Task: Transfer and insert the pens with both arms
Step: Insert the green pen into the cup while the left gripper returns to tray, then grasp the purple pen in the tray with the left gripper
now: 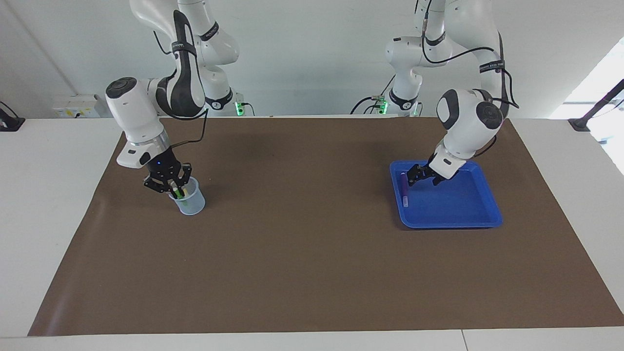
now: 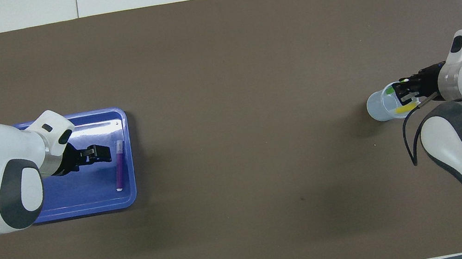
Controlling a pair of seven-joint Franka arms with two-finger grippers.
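While the left gripper (image 1: 424, 178) hung low over the blue tray (image 1: 468, 214) with its jaws spread apart and empty, one purple pen (image 1: 404, 191) lay flat in the tray just beside them. The right gripper (image 1: 171, 185) was closed at the mouth of one clear cup (image 1: 191, 204). Two pens stood in that cup, one green pen (image 1: 179, 193) and one yellow pen (image 2: 405, 109).

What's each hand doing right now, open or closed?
Left hand: open, empty, over the blue tray.
Right hand: closed at the cup; whether it holds anything cannot be told.
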